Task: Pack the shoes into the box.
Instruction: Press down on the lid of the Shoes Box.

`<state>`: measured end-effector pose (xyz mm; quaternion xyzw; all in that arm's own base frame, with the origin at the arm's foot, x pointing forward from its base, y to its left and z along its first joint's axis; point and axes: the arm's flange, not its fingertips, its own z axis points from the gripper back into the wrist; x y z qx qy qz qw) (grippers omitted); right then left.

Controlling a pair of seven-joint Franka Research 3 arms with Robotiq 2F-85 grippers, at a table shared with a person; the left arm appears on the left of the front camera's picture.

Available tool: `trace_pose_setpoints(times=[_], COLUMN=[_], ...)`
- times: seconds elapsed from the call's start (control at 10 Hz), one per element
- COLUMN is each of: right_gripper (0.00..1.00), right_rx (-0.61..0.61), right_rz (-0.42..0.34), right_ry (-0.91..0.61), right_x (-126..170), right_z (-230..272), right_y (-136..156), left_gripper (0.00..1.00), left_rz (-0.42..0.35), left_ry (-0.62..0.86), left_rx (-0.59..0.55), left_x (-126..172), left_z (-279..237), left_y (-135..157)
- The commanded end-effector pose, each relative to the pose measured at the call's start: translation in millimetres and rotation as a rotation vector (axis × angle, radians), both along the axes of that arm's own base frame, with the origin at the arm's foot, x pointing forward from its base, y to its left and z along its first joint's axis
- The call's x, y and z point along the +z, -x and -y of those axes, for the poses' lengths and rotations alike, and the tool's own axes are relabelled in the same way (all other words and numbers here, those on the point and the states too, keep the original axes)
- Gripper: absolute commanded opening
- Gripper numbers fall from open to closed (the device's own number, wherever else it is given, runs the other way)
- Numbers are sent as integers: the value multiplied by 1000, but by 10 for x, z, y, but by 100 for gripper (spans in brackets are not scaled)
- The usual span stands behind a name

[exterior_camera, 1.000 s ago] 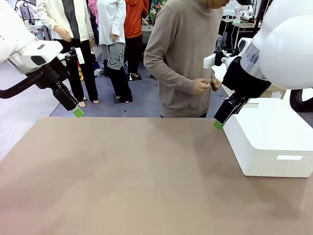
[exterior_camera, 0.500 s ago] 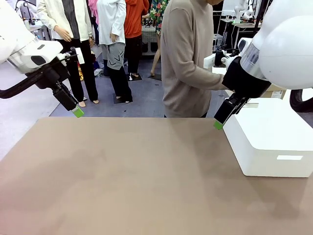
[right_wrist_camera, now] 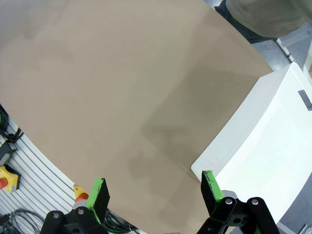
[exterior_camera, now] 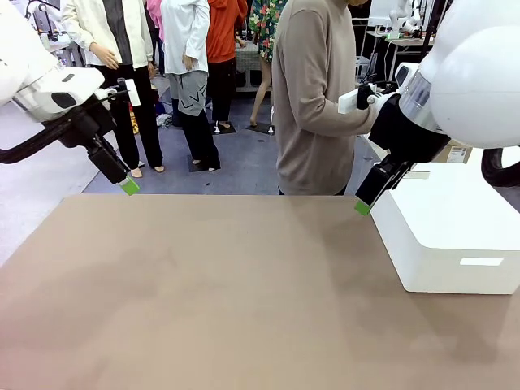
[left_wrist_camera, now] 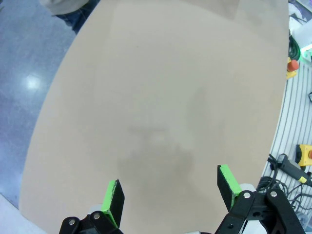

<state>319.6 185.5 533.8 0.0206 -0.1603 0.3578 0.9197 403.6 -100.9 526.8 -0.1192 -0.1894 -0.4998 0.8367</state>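
The shoes are out of view. My left gripper (exterior_camera: 128, 186) hangs open above the table's far left corner, with nothing between its green pads (left_wrist_camera: 113, 195). My right gripper (exterior_camera: 362, 208) hangs open above the far right part of the table, just left of a large white box (exterior_camera: 455, 236), and it also holds nothing. In the right wrist view its fingers (right_wrist_camera: 207, 181) frame bare tabletop and the white box's corner (right_wrist_camera: 253, 146).
The brown table (exterior_camera: 227, 292) is bare apart from the white box at the right. A person in a beige sweater (exterior_camera: 313, 97) stands at the far edge, turned toward the right. Other people stand farther back.
The person has turned toward the picture's right and stepped that way, hands now behind my right arm. Neither arm has moved.
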Motion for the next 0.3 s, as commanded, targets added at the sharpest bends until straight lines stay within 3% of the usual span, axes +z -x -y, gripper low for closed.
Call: trace_pose_setpoints(times=[0.0, 0.2], right_gripper=[100, 100], right_rx=[-5, -5], right_rz=[-2, -2], right_ry=[6, 6], right_x=[29, 29], right_z=[-7, -7], right_y=[-16, -16], left_gripper=[100, 100], left_rz=[7, 7], left_ry=[-11, -11], left_rx=[4, 4], left_x=[-5, -5], left_z=[-22, -22], left_y=[6, 6])
